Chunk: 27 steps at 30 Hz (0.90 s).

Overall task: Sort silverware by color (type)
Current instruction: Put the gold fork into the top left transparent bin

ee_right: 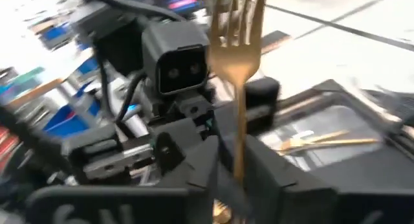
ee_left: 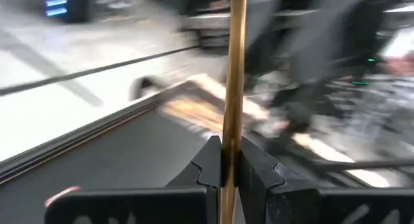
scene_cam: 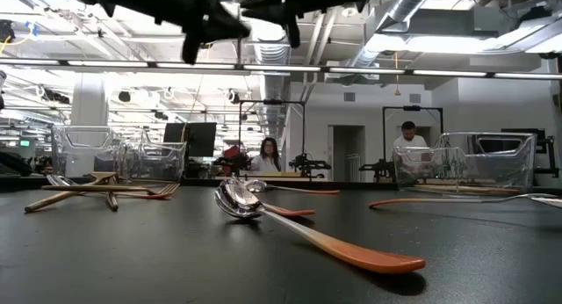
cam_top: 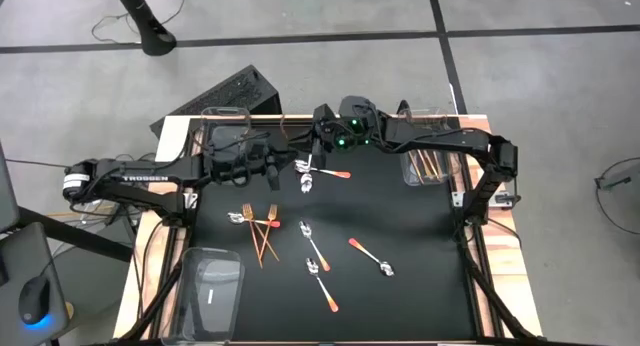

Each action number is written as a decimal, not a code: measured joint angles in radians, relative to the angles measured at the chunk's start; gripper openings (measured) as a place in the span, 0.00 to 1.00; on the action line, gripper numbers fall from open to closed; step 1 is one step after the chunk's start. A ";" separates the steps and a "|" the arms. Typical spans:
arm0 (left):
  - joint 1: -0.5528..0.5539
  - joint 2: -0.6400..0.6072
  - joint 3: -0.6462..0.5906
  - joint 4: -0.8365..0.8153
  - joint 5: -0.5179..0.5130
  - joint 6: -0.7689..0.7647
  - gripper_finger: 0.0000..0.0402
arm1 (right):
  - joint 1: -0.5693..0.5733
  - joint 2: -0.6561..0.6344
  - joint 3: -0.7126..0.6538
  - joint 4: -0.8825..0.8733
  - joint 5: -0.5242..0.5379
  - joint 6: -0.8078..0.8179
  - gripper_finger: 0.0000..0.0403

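A gold fork [ee_right: 237, 36] stands upright in the air over the far middle of the table, tines up, with both grippers at it. My left gripper [ee_left: 231, 175] is shut on its handle. My right gripper [ee_right: 238, 175] comes from the other side and is open, one finger on each side of the handle below the tines. In the high view the two grippers, left [cam_top: 283, 169] and right [cam_top: 316, 146], meet tip to tip. More gold forks [cam_top: 262, 228] and several orange-handled spoons [cam_top: 318, 248] lie flat on the black mat. My left gripper pinches the fork's slim handle [ee_left: 233, 136] between its two fingers. The fingers come in about level from the table's left and lie across the handle. The fork stands upright, lifted clear of the table. My right gripper's fingers [ee_right: 207, 162] flank the same handle; I cannot tell whether they touch it.
Clear bins stand at the far left [cam_top: 225, 136], at the far right [cam_top: 430, 164] with copper-coloured pieces inside, and at the near left [cam_top: 210, 291]. A spoon [cam_top: 322, 173] lies just below the grippers. People show in the room beyond the table in the low view.
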 joint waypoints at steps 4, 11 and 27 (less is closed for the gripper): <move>0.059 -0.054 0.029 -0.314 -0.156 -0.099 0.03 | -0.045 -0.001 0.000 -0.064 0.060 0.052 0.38; 0.244 -0.108 0.126 -0.917 -0.371 -0.201 0.03 | -0.093 -0.001 0.000 -0.269 0.051 0.040 0.48; 0.573 0.038 0.095 -1.026 -0.186 -0.193 0.21 | -0.063 -0.001 0.000 -0.325 0.051 -0.027 0.47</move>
